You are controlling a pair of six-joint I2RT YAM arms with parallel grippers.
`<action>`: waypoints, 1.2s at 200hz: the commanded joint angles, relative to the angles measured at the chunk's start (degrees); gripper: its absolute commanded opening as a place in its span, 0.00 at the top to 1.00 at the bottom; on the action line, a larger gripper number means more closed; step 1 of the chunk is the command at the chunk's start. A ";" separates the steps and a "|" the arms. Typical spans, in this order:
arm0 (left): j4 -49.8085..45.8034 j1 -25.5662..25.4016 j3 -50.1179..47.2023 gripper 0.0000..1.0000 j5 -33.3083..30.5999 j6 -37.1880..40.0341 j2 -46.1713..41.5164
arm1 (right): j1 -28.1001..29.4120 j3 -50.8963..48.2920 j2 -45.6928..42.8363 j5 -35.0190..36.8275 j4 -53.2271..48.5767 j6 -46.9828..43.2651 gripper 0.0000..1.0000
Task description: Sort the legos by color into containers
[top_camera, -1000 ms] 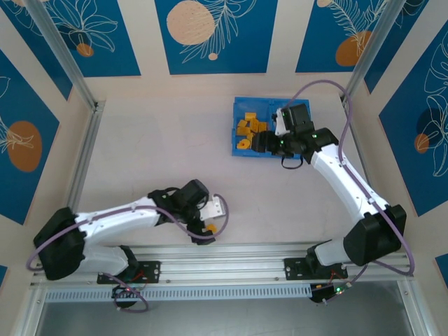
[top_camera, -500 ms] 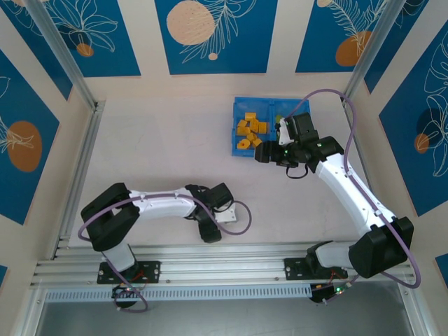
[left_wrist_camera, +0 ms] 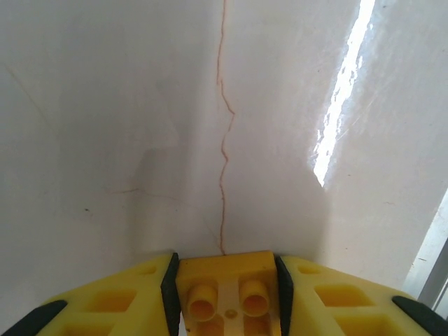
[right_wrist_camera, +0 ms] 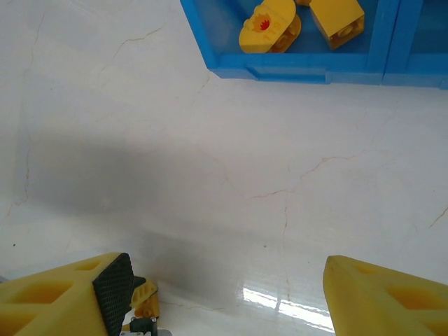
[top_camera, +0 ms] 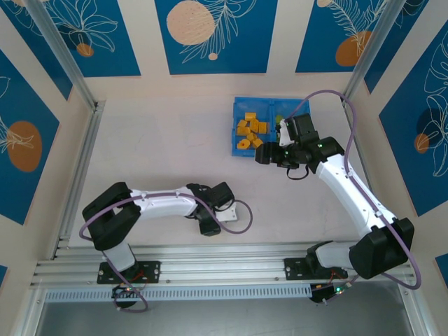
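One orange-yellow brick (left_wrist_camera: 225, 297) sits between the two fingers of the left gripper (left_wrist_camera: 225, 269), with its two studs turned toward the wrist camera. The black pads (left_wrist_camera: 170, 283) touch both of its sides, so this pincer is closed narrow on the brick. It is low over the white table (top_camera: 161, 147), near the front rail; whether the brick touches the surface cannot be told. It is well apart from the blue tray (right_wrist_camera: 301, 70), which stands at the far right side of the table. The other orange-yellow bricks (top_camera: 250, 128) lie together in the left compartment (top_camera: 239, 112) of the tray. In the right wrist view, two of them, a rounded one with a red mark (right_wrist_camera: 269, 28) and a block (right_wrist_camera: 337, 19), lie just behind the near wall. The right gripper (right_wrist_camera: 225, 280) hovers over the bare table just before this wall, its fingers (right_wrist_camera: 70, 297) wide apart with nothing between them.
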 commanded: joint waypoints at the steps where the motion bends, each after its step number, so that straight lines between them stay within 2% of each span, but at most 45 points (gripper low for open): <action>1: 1.39 1.29 -0.35 0.61 1.45 0.12 -3.00 | -0.33 0.27 -2.10 -1.74 -1.29 0.83 0.26; 42: 9.83 5.58 -0.97 0.59 3.42 0.26 -9.62 | -0.32 -0.34 -3.85 -0.76 -1.00 2.72 0.26; 78: 23.65 11.29 4.23 0.58 11.67 -0.13 -8.98 | -0.49 -0.73 -4.92 -0.47 0.07 4.85 0.26; 106: 29.60 16.17 16.95 0.57 15.02 -2.85 -0.15 | -0.52 -0.66 -5.77 -0.04 -0.39 6.23 0.26; 143: 30.15 18.83 39.38 0.57 13.65 -0.38 16.81 | -0.44 -2.86 -8.49 0.19 -0.60 8.48 0.26; 189: 30.44 22.46 63.80 0.56 11.64 -2.65 36.65 | -0.42 -6.01 -13.76 1.22 -1.22 10.42 0.26; 217: 29.20 22.70 73.48 0.55 11.56 -3.16 43.25 | -0.40 -5.36 -15.56 1.83 -3.10 9.63 0.25; 240: 31.61 22.75 72.18 0.52 14.10 -6.71 40.87 | -0.52 -5.20 -16.53 3.42 -4.64 8.96 0.25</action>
